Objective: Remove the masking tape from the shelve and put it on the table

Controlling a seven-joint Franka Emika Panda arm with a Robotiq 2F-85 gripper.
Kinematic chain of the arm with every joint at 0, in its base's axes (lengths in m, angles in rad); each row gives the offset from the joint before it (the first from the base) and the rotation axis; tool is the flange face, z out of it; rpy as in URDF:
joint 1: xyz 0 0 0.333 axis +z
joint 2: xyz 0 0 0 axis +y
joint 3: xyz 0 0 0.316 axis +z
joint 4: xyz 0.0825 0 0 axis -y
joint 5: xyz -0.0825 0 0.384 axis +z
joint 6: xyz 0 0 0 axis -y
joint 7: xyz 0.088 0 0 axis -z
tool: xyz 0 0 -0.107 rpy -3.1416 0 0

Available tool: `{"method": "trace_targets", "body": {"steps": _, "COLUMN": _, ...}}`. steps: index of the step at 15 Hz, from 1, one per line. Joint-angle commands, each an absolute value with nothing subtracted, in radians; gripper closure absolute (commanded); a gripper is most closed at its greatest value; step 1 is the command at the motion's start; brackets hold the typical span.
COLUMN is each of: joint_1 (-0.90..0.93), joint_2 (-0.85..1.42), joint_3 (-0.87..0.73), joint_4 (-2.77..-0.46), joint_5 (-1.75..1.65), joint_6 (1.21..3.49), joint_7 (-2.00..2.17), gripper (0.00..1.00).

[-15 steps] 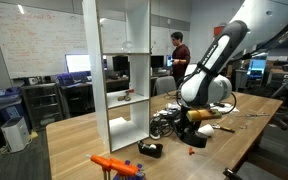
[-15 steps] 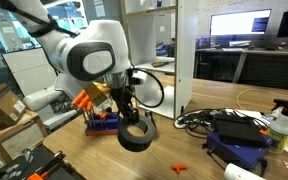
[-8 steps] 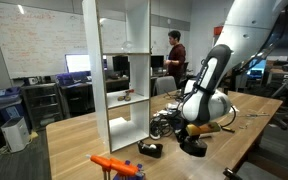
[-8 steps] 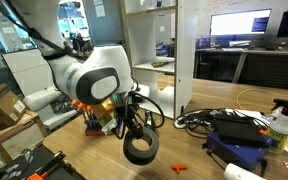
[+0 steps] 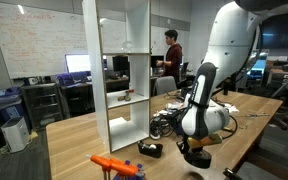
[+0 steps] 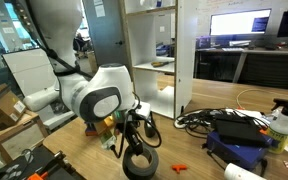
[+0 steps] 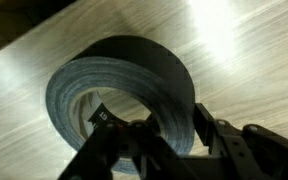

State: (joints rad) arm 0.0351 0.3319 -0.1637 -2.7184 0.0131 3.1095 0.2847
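The masking tape is a thick dark grey roll that fills the wrist view and stands tilted over the wooden table. My gripper is shut on its wall, one finger inside the hole and one outside. In both exterior views the gripper holds the tape low over the table. The white shelve stands behind, apart from the gripper.
An orange tool and a small black object lie near the shelve's foot. Black cables, a blue device and a small red piece lie close to the tape. A person stands in the background.
The arm has come down and forward with the tape in the gripper, from well above the table to a little above it.
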Motion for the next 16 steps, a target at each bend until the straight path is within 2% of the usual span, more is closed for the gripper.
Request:
{"method": "trace_targets", "body": {"steps": 1, "joint_1": 0.076, "joint_2": 0.365, "joint_3": -0.182, "joint_4": -2.691, "joint_5": 0.063, "joint_6": 3.131, "joint_7": 0.281, "gripper": 0.89}}
{"method": "trace_targets", "body": {"steps": 4, "joint_1": 0.069, "joint_2": 0.38, "joint_3": -0.17, "joint_4": -2.674, "joint_5": 0.084, "joint_6": 3.111, "joint_7": 0.276, "gripper": 0.89}}
{"method": "trace_targets", "body": {"steps": 5, "joint_1": 0.08, "joint_2": 0.383, "joint_3": -0.18, "joint_4": -2.665, "joint_5": 0.092, "joint_6": 3.091, "joint_7": 0.287, "gripper": 0.39}}
{"method": "trace_targets", "body": {"steps": 7, "joint_1": 0.081, "joint_2": 0.382, "joint_3": -0.183, "joint_4": -2.657, "joint_5": 0.099, "joint_6": 3.077, "joint_7": 0.286, "gripper": 0.31}}
{"method": "trace_targets", "body": {"steps": 11, "joint_1": 0.09, "joint_2": 0.369, "joint_3": -0.201, "joint_4": -2.642, "joint_5": 0.095, "joint_6": 3.051, "joint_7": 0.292, "gripper": 0.0}}
{"method": "trace_targets", "body": {"steps": 14, "joint_1": 0.115, "joint_2": 0.329, "joint_3": -0.238, "joint_4": -2.641, "joint_5": 0.082, "joint_6": 3.02, "joint_7": 0.301, "gripper": 0.0}}
{"method": "trace_targets", "body": {"steps": 16, "joint_1": 0.191, "joint_2": 0.254, "joint_3": -0.317, "joint_4": -2.658, "joint_5": 0.047, "joint_6": 2.964, "joint_7": 0.336, "gripper": 0.0}}
